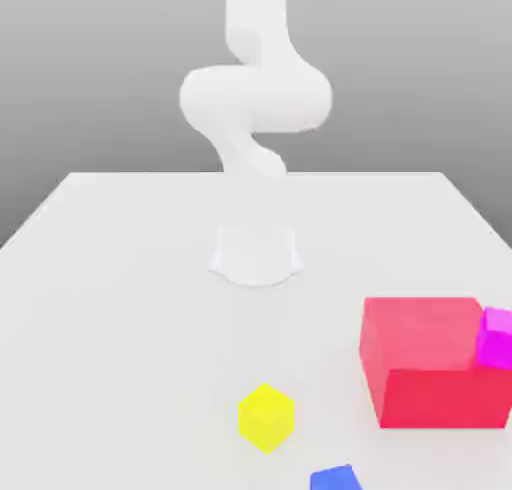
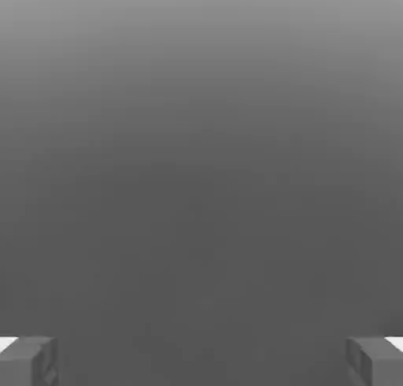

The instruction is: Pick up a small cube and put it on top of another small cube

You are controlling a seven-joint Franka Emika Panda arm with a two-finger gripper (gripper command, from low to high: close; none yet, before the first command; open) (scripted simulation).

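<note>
Two fingertips (image 2: 28, 361) stand spread wide at the hand view's edges, the gripper (image 2: 201, 362) holding nothing. Nothing is grasped yet; this looks like the reach-out step. The small blue cube (image 1: 334, 478) lies near the yellow cube (image 1: 266, 416), so the arm (image 1: 255, 98) must descend over it.

Open table (image 1: 130, 308) around blue cube (image 1: 335, 478); red block (image 1: 435, 363) nearby.

White arm upright, tool spread wide

The arm (image 1: 255, 98) rises from its round base (bending back on itself), and the tool (image 2: 201, 361) has both fingertips (image 2: 27, 361) far apart.
</note>
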